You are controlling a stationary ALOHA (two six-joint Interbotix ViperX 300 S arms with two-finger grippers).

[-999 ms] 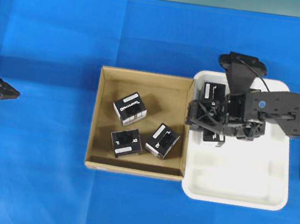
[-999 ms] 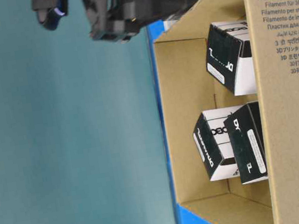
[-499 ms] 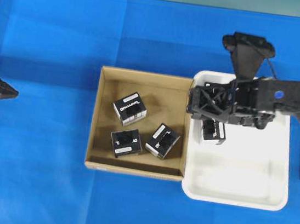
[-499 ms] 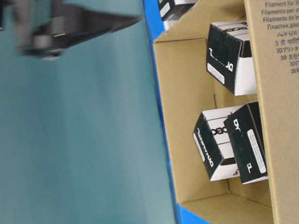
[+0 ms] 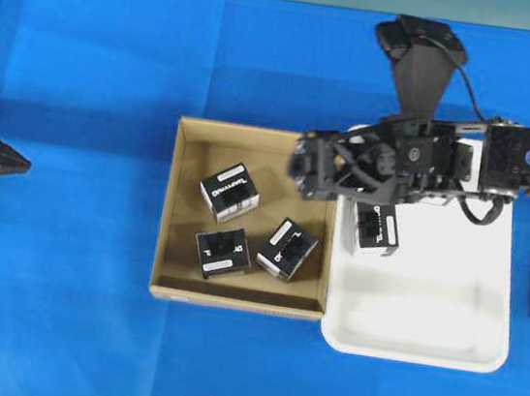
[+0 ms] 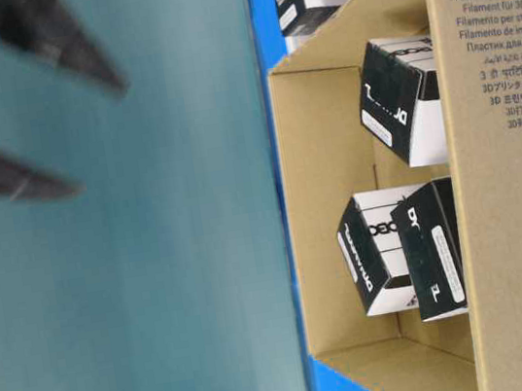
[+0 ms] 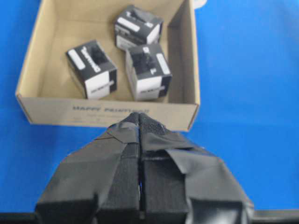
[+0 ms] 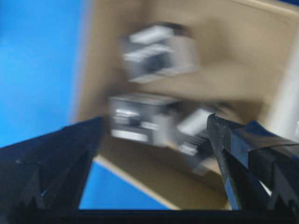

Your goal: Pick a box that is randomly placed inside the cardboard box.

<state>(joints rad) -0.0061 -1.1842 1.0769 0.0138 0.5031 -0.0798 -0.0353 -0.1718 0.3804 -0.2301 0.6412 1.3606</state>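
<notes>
The brown cardboard box (image 5: pixel 178 208) holds three black boxes with white labels: one at the back left (image 5: pixel 229 191), one at the front (image 5: pixel 222 253) and one at the right (image 5: pixel 287 249). My right gripper (image 5: pixel 306 167) hangs open and empty above the box's right wall. In the blurred right wrist view its fingers (image 8: pixel 51 163) frame the boxes (image 8: pixel 140 119) below. My left gripper (image 5: pixel 6 161) is shut and empty at the far left. In the left wrist view the gripper (image 7: pixel 139 122) points at the carton's front wall (image 7: pixel 107 109).
A white plastic tray (image 5: pixel 425 317) touches the cardboard box's right side. A black box (image 5: pixel 376 227) lies in it, partly under my right arm. Blue cloth covers the table.
My right gripper rose from the tray and swung left, now above the cardboard box's right wall. It left a black box in the tray. The left arm has not moved.
</notes>
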